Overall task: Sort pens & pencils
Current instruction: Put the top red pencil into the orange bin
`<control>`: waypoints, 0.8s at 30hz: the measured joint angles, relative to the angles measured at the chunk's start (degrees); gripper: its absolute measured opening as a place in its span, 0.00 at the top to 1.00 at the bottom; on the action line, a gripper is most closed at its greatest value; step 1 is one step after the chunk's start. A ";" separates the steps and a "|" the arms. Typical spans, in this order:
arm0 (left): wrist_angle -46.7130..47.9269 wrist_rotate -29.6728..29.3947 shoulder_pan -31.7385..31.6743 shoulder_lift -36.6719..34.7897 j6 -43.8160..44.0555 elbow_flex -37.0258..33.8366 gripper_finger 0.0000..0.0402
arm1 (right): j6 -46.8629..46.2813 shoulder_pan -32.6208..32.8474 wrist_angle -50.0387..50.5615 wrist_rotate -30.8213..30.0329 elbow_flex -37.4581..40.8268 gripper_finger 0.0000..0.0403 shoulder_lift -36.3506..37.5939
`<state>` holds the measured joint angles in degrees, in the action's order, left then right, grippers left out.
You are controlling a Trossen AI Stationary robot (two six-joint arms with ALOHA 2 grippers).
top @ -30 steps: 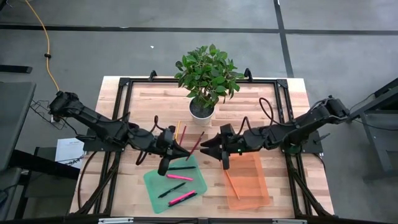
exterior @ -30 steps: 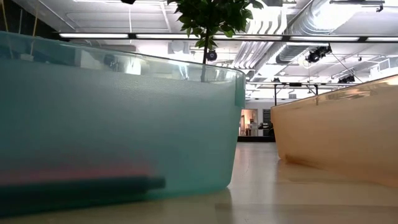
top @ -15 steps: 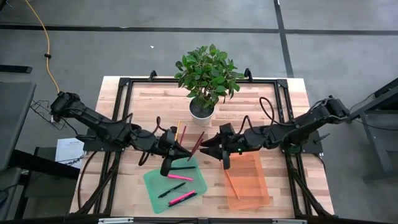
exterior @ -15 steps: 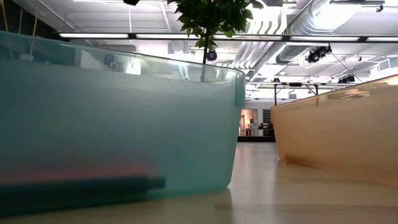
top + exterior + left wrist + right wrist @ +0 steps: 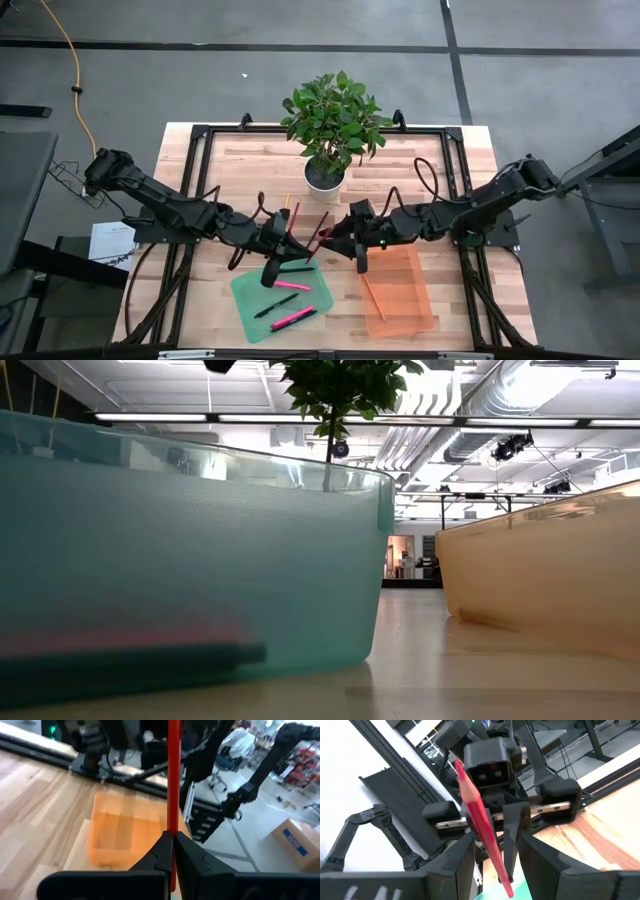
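High view looks straight down on a pale wooden desk (image 5: 440,170) with a black frame, where two dark arms meet near the middle. The left end effector (image 5: 300,246) is clamped on a thin red pencil (image 5: 313,236), held above the desk just beyond the far edge of a translucent green tray (image 5: 250,300). The left wrist view confirms the grip — the two dark fingers (image 5: 162,851) pinch the red shaft, which runs straight out past their tips. The right end effector (image 5: 335,240) sits just beside it, tip to tip, with its jaws spread; in the right wrist view the pencil passes between those open fingers (image 5: 460,855) without either one visibly pressing on it.

Inside the green tray lie the thicker pens: two bright pink pens (image 5: 288,285) and three black pens (image 5: 276,305), scattered at different angles. A translucent orange tray (image 5: 412,262) sits to the right of the green one, with one thin orange pencil (image 5: 372,297) lying inside it. Another pencil, yellowish (image 5: 286,207), lies on the bare wood between the left arm and a white pot holding a leafy green plant (image 5: 336,115). From the low view the two tray walls show — green and orange — with a pink and a dark blur behind the green wall.
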<state>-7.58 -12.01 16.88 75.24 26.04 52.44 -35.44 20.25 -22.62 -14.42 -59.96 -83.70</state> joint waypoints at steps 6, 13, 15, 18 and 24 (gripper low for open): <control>-0.15 0.01 0.00 -0.04 0.09 -0.04 1.00 | 0.57 0.00 -0.34 0.01 0.00 0.65 0.00; -0.15 0.59 0.00 -0.04 0.04 -0.04 1.00 | 0.99 0.00 -0.36 0.01 0.00 0.72 0.00; -0.13 0.59 0.00 -0.04 -0.07 -0.04 1.00 | 1.02 0.00 -0.38 0.01 0.00 0.76 0.00; -0.13 0.57 -0.02 -0.04 -0.08 -0.04 1.00 | 1.42 0.00 -0.38 0.03 0.00 0.82 0.00; -0.63 0.63 0.00 -0.04 -0.13 -0.04 1.00 | 1.57 -0.02 -0.38 -0.06 0.00 0.94 0.00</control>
<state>-8.21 -11.38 16.88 75.20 25.91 52.40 -33.88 20.23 -23.00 -14.48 -59.96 -83.70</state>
